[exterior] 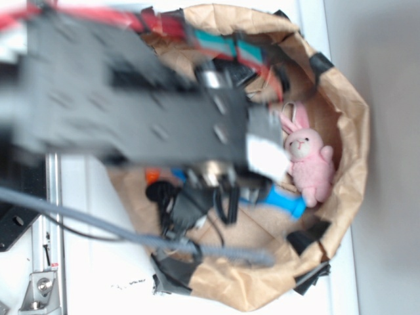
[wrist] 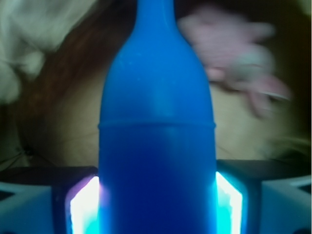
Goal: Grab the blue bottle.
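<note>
The black robot gripper (wrist: 157, 195) squeezes the smooth bright blue plastic bottle (wrist: 157, 136) in the middle of the wrist picture, so grabbing looks done, maybe only lifting left.

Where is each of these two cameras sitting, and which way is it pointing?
Exterior: above the scene, looking down into a brown paper bin; the robot's black arm fills the upper left.
Wrist: on the arm, looking forward between the gripper's fingers, which press both sides of the blue bottle.
Shared: both show the blue bottle and the pink plush rabbit, blurred in the wrist view.
</note>
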Available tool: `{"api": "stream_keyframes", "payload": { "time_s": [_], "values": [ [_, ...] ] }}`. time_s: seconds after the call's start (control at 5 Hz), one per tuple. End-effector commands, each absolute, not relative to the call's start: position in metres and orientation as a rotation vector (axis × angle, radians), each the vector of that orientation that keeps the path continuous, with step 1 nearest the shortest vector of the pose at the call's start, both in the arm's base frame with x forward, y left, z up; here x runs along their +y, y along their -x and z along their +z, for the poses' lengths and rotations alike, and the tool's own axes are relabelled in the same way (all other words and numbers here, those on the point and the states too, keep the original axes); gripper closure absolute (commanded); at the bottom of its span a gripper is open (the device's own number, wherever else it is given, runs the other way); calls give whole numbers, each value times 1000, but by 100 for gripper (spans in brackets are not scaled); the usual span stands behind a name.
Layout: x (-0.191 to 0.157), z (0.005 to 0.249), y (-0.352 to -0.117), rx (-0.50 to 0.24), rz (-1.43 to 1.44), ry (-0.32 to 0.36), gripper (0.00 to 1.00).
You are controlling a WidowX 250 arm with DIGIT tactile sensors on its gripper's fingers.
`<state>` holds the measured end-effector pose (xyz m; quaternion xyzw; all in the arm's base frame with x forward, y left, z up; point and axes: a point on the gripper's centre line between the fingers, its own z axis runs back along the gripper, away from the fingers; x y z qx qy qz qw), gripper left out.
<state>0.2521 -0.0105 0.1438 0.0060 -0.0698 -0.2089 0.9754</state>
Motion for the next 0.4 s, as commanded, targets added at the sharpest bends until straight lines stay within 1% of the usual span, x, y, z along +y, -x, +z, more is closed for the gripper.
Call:
{"api": "stream_keyframes", "payload": {
  "time_s": [0.0,0.2],
  "values": [
    [13,195,-243,-255,86,-46,100],
    [10,185,-239,-212,335,-70,100]
  ]
}}
